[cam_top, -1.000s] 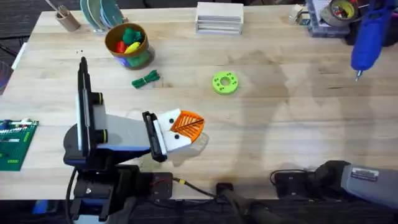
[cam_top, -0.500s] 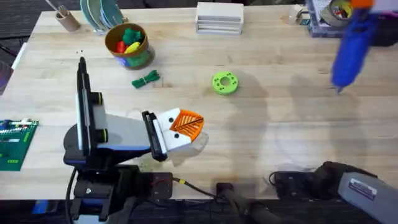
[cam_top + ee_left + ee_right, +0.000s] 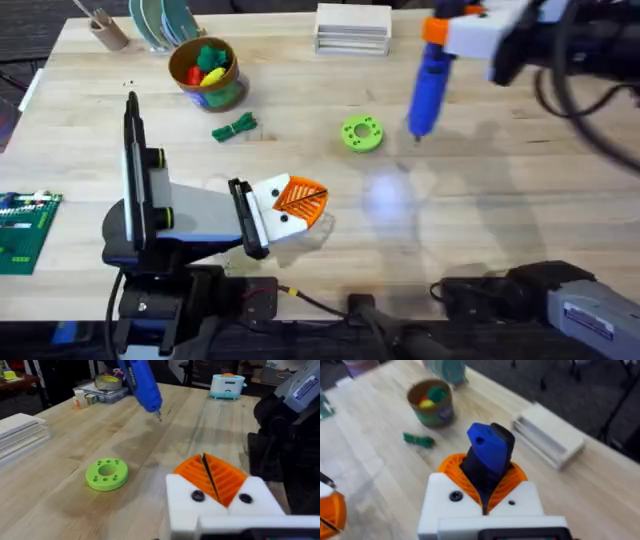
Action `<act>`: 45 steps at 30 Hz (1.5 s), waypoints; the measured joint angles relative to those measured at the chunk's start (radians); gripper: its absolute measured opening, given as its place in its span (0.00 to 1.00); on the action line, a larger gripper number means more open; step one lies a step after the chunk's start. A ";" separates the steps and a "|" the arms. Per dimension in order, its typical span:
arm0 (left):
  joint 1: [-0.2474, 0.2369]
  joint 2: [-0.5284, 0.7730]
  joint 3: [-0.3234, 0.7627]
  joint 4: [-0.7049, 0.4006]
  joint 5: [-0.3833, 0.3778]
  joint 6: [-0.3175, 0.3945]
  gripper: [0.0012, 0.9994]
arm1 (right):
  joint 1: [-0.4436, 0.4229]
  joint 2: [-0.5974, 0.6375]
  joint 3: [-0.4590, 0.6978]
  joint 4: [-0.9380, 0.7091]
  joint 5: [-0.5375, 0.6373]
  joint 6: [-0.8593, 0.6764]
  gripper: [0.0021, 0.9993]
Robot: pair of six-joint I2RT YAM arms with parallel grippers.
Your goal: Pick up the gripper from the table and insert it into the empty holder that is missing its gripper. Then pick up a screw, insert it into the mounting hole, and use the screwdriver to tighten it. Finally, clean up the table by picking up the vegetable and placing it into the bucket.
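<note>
Over the wooden desk (image 3: pixel 480 200), the right gripper (image 3: pixel 487 497) clenched the screwdriver (image 3: pixel 428 88), tip down and well apart from the closed left gripper (image 3: pixel 300 203) toward the desk's near left.

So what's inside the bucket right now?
The bucket holds toy pieces: green, yellow and red. Anything beneath them is covered. The vegetable lies outside on the table.

light wood-grain table (image 3: pixel 500 200), planks running lengthwise, soft shadows on its surface. dark carpeted floor (image 3: pixel 30 25) past the far edge. left wrist view: dim room behind, dark chair legs (image 3: pixel 197 370), a second table, a pale blue toaster-like item (image 3: pixel 227 385) at the far end of the wood-grain one.
</note>
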 joint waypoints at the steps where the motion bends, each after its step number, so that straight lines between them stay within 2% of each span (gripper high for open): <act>1: 0.000 0.000 0.000 0.000 0.000 0.000 0.01 | 0.036 0.000 -0.011 0.047 0.017 0.020 0.03; 8: 0.000 0.000 0.000 0.000 0.000 0.000 0.01 | 0.267 0.003 -0.033 0.285 0.092 0.145 0.03; 19: 0.000 0.000 0.000 0.000 0.000 0.000 0.01 | 0.497 0.014 -0.033 0.494 0.104 0.205 0.02; 28: 0.000 0.000 0.000 0.000 0.000 0.000 0.01 | 0.606 0.033 -0.033 0.643 0.088 0.211 0.02; 33: 0.000 0.000 0.000 0.000 0.000 0.000 0.01 | 0.667 0.074 -0.033 0.647 0.036 0.167 0.02; 38: 0.000 0.000 0.000 0.000 0.000 0.000 0.01 | 0.674 0.086 -0.038 0.668 -0.023 0.130 0.02; 45: 0.000 0.000 0.000 0.000 0.000 0.000 0.01 | 0.702 0.086 -0.106 0.877 -0.059 0.113 0.02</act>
